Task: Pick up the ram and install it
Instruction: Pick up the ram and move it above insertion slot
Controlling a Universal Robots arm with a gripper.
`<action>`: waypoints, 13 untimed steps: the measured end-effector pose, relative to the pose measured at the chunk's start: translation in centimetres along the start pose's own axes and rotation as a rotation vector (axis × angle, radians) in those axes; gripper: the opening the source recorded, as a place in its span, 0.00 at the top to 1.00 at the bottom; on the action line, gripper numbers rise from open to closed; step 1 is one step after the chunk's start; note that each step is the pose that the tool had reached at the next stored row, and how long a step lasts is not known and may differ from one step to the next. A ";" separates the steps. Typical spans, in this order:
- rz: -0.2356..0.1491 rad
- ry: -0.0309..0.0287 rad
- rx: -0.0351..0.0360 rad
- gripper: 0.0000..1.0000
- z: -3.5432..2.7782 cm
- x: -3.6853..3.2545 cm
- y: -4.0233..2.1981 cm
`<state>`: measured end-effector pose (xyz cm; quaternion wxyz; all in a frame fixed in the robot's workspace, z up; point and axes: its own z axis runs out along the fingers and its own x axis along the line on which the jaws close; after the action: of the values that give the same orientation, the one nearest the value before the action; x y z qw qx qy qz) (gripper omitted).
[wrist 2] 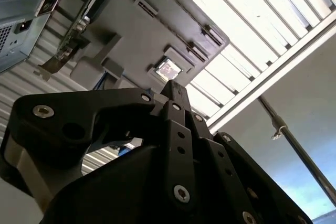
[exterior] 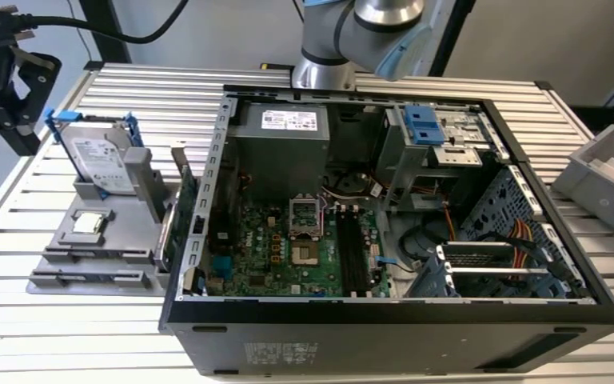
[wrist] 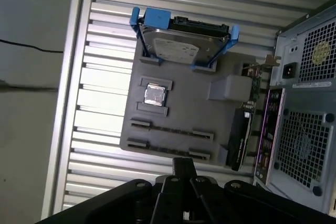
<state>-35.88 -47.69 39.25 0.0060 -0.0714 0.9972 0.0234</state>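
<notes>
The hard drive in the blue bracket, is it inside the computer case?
No, the hard drive stands upright on the gray holder tray, outside the open computer case, on the exterior view's left.

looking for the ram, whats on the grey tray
On the tray: a drive upright in a blue bracket, a silver chip, and a card on edge by the case. Its long slots look empty; the end effector covers part of its edge.

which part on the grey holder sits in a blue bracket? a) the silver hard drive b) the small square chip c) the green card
a: the silver hard drive stands in the blue bracket on the grey holder; the square chip lies bare.
</notes>
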 end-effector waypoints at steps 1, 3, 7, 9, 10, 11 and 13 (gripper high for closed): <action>-0.007 0.0002 -0.0002 1.00 0.01 0.00 0.00; -0.023 0.0010 -0.0004 1.00 0.01 0.00 0.00; -0.056 0.0026 -0.0009 1.00 0.00 -0.01 0.01; -0.074 0.0034 -0.0012 1.00 0.00 0.00 0.01; -0.081 0.0037 -0.0013 1.00 0.00 0.00 0.01; -0.086 0.0039 -0.0014 1.00 0.01 0.00 0.01; -0.092 0.0041 -0.0015 1.00 0.01 -0.01 0.02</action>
<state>-35.87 -47.67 39.25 0.0050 -0.1170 0.9928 0.0237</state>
